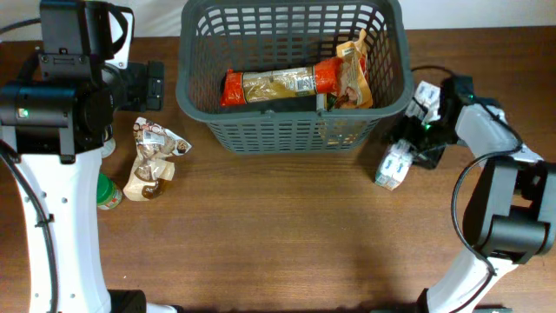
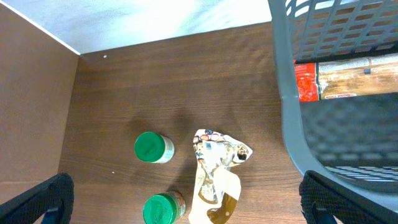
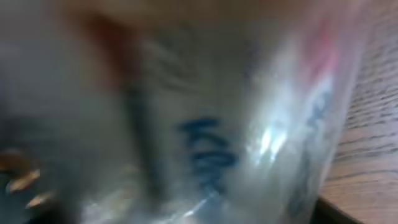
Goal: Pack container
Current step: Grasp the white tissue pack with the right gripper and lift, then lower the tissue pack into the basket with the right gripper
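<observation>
Container (image 1: 291,130), just left of right pincer (image 1: 402,148), right of left pincer (image 1: 156,84)

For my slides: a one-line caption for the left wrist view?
Open left gripper above two green-lidded jars and a snack packet, beside the part-filled container.

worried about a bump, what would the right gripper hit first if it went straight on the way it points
Likely the packet, which fills the right wrist view up close; the right gripper may already touch it.
</observation>
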Motion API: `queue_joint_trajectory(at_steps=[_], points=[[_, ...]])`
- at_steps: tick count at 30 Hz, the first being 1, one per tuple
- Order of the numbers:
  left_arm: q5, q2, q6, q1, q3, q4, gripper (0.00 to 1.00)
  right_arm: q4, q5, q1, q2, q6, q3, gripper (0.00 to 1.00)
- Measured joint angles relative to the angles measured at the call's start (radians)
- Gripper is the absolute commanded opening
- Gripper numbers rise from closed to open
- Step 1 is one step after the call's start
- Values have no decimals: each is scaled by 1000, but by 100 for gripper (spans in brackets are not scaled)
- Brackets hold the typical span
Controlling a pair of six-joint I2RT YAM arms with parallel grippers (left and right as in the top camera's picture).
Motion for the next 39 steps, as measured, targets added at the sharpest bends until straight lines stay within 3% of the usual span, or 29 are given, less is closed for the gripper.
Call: queue_joint_trajectory(at_steps=[3,14,20,25,30,35,39], points=[[0,0,0,0,0,0,99,24,0,-1,0,25,-42,4],[0,0,0,0,0,0,99,-75,-26,-72,-82,40,13,4],[0,0,0,0,0,0,99,-70,-69,-119,-327,-42,296,4],[0,0,0,0,0,0,99,-59,-124,19,-561,-264,570,4],[0,0,0,0,0,0,99,-57,-188,327,-692,-537,667,4],[0,0,0,0,0,0,99,-94,-119,527,-625,-863,671,4],[0,0,0,0,0,0,99,-64,11,562,-457,-1053,662,4]])
